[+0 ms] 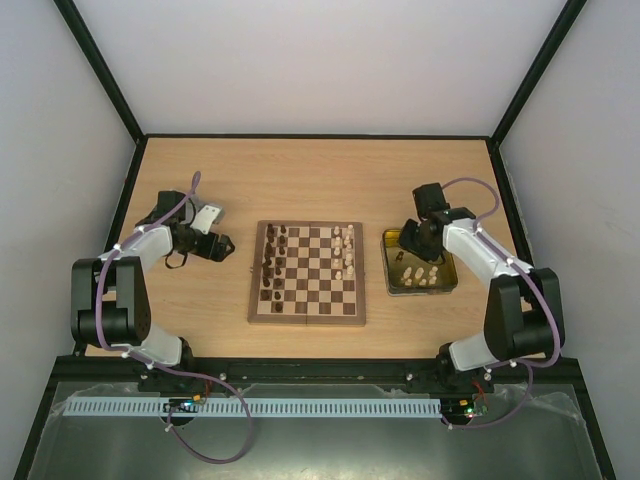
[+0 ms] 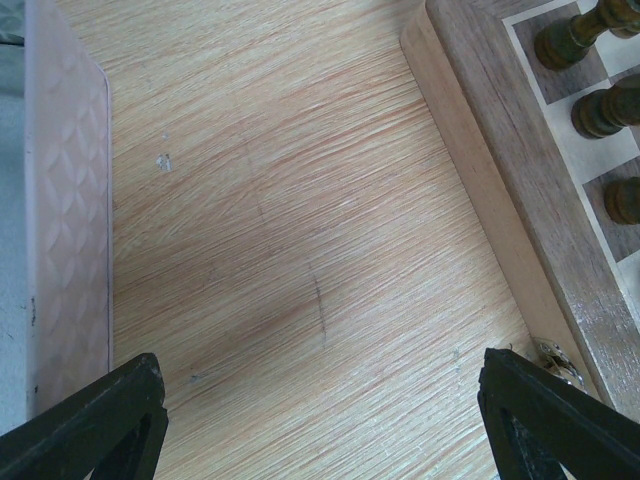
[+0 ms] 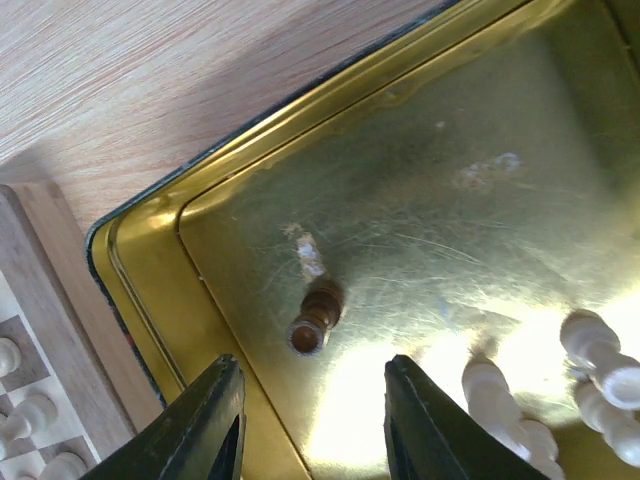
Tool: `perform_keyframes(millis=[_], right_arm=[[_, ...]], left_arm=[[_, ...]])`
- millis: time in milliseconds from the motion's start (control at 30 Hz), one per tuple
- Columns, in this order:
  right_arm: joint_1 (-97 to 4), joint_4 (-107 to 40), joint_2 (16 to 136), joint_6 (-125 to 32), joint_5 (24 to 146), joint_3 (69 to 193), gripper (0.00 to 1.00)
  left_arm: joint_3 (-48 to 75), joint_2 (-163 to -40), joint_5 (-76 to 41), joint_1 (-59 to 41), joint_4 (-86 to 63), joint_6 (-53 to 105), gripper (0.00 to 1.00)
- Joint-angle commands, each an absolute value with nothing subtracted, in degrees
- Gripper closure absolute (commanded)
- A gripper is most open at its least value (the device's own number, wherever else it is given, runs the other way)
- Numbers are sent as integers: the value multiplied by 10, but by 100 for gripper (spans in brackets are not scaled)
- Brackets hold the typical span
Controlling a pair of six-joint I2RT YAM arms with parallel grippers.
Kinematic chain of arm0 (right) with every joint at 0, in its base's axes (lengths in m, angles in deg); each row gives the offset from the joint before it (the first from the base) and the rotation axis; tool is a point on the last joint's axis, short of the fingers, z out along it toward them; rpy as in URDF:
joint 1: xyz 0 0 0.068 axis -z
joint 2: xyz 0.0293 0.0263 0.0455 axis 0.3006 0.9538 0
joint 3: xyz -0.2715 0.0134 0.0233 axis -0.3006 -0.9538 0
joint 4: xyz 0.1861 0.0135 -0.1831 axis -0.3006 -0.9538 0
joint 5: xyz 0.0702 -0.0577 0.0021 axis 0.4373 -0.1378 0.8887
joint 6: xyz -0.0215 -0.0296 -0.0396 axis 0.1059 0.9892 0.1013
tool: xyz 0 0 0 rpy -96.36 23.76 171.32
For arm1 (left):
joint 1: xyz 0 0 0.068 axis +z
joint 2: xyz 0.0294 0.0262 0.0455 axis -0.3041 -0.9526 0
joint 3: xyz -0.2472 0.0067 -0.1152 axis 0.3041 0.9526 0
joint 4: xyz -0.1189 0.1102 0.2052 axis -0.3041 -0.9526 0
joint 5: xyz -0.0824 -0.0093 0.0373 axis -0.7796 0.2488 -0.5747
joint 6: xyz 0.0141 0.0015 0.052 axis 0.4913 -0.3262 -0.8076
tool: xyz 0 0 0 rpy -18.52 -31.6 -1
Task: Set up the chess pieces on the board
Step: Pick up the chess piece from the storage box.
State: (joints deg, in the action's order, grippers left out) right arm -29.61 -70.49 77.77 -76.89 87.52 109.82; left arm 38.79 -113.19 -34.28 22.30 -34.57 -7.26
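One dark brown chess piece (image 3: 318, 320) is framed in the gold tray (image 3: 450, 120) by the open, empty right gripper (image 3: 312, 405); lowering and closing are judged needed before carriage to the board (image 1: 306, 319).

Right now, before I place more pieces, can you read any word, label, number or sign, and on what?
No readable text in any view.
The board, the gold tray and the chess pieces show no lettering.
The white patch left of the board is too small to tell whether it bears any.
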Motion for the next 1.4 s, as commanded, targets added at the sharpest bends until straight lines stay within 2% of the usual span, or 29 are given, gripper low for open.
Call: perform_keyframes(millis=[0,400,1133,1367], right_arm=[[-298,-674,800,-761,909,1090,63],[-298,-665,814,-761,905,1072,65],[-298,-628,845,-768,894,1061,79],[-298,-621,850,-768,898,1055,80]], left_arm=[[393,-1138,-347,228,-347,-76,15],[390,-1141,-348,228,-348,-75,15],[391,-1141,-349,228,-349,-75,14],[390,-1143,-350,228,-350,-77,14]])
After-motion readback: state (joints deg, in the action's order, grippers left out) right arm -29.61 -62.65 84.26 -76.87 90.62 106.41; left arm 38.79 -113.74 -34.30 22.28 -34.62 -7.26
